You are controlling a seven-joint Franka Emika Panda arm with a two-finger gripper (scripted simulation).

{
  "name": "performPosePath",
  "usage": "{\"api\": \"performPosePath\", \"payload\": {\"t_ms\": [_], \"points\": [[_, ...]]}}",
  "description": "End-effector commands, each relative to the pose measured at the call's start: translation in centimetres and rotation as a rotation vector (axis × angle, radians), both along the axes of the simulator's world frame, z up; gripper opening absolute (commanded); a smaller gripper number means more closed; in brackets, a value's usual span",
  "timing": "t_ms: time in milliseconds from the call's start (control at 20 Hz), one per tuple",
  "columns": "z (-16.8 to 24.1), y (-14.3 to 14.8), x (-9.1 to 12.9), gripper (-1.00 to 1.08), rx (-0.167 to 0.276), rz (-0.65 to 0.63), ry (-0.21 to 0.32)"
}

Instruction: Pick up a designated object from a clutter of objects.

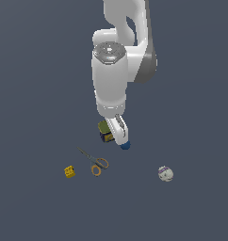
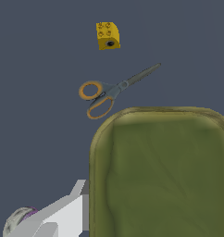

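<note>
The olive-green tin [image 1: 104,130] with dark blue sides and a yellow label sits between my gripper's [image 1: 114,138] fingers, under the white arm. In the wrist view its green top [image 2: 160,176] fills the lower right of the picture close up. One white finger [image 2: 63,214] lies flush against its side; the other finger is hidden behind the tin. The gripper looks shut on the tin. The dark blue ball [image 1: 126,146] lies right by the visible fingertip. The lemon is hidden.
Grey scissors with orange handles [image 1: 94,162] [image 2: 109,90] lie on the floor toward the exterior view's left. The yellow block [image 1: 69,172] [image 2: 107,35] lies beyond them. The white ball with purple marks [image 1: 166,173] [image 2: 16,223] lies to the exterior view's right.
</note>
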State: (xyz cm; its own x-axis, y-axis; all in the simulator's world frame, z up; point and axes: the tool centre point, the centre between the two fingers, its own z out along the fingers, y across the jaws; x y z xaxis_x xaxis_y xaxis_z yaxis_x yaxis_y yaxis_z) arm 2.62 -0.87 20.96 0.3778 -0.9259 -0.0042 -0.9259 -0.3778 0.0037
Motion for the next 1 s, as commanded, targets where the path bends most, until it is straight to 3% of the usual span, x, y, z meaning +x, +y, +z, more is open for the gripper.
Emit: {"api": "performPosePath", "payload": {"t_ms": [0,950], "points": [[1.9,-0.3,-1.3,-1.00,0.000,0.000,-0.004],[14.0,-2.6,-11.0,-1.00,-0.003,-0.001,-0.005]]}}
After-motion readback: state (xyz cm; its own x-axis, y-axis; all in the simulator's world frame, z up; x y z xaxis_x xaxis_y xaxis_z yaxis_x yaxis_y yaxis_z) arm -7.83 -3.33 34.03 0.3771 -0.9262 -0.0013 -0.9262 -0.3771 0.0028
